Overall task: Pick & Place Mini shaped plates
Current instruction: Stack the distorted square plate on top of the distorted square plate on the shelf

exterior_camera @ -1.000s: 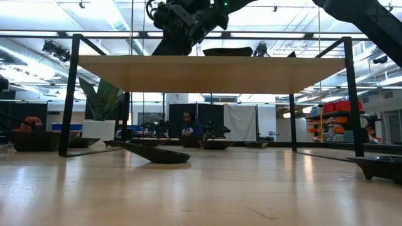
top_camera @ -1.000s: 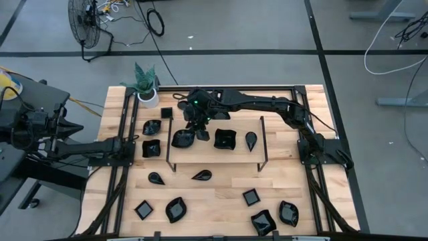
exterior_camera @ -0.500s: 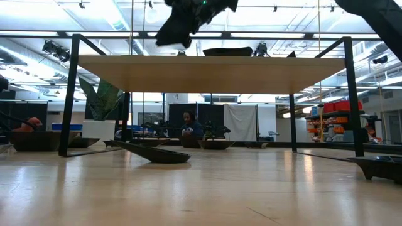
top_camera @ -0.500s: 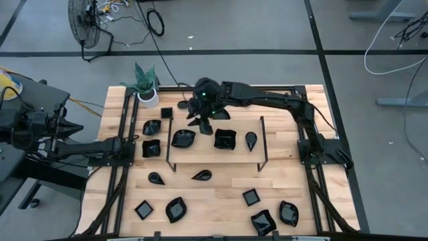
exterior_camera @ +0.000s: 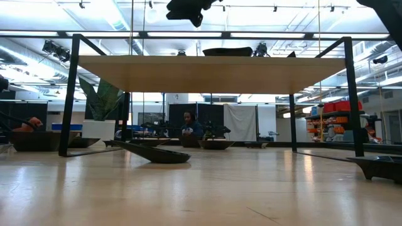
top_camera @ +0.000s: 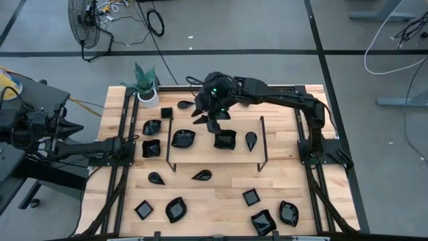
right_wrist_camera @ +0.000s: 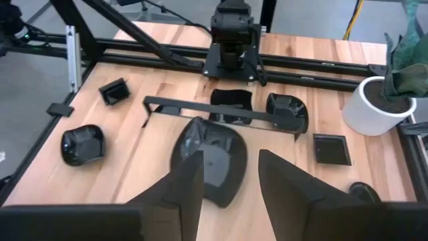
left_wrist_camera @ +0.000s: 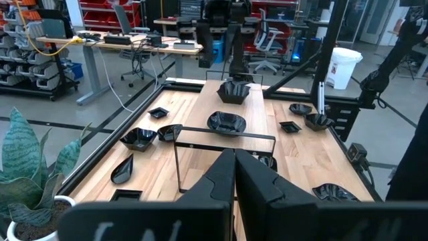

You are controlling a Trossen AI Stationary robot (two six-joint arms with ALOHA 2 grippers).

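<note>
Apparently partway through: three mini shaped plates sat inside the wire frame (top_camera: 215,163) at mid-bench: a wavy leaf plate (top_camera: 182,138), a square plate (top_camera: 225,139) and a teardrop plate (top_camera: 251,140). The right gripper (top_camera: 210,119) hovered above the frame's side nearest the plant pot (top_camera: 148,96), fingers apart and holding nothing; in its wrist view the leaf plate lay on the wood below the gap. Judged as a just-finished placement or a lineup for the next pick.

Plenty looked left. Five plates lay along the bench edge opposite the plant, e.g. a square one (top_camera: 144,209) and a wavy one (top_camera: 289,213). Two teardrops (top_camera: 156,178) lay just outside the frame, and four more plates (top_camera: 151,148) sat near the left edge.

The left gripper (left_wrist_camera: 235,177) waited at the left edge, fingers pressed together and empty.

Obstacles: the thin frame bars could snag a reach, and the pot stood in the corner.
</note>
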